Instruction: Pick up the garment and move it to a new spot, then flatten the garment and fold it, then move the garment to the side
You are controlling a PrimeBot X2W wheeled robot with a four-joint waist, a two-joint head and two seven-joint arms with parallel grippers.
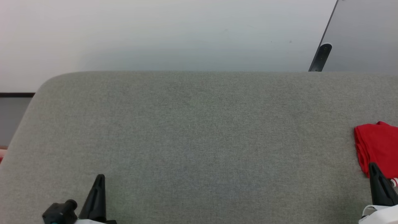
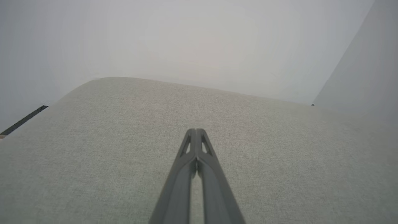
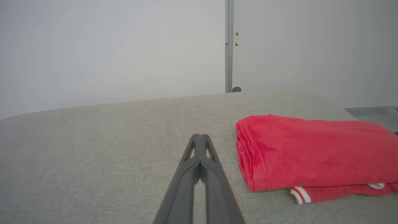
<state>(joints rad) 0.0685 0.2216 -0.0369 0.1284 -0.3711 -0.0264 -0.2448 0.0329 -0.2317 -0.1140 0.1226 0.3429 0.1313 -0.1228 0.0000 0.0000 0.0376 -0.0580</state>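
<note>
Your left gripper sits at the lower left of the head view. Its two dark fingers are pressed together into one point and hold nothing. In the left wrist view you can see the tips meeting above the grey woven fabric surface, well apart from the garment.

Your right gripper is at the lower right, also closed and empty. Its tip overlaps the near edge of the red T-shirt in the head view, but the right wrist view shows it just beside the shirt's left edge — you cannot tell from either whether it touches the cloth.

The T-shirt lies folded into a flat stack at the far right of the surface, partly cut off by the head view's edge. A strip of white-and-red striped trim pokes out from under the top layer on the near side. Behind the surface you have a pale wall, with a dark slanted bar at the upper right.
</note>
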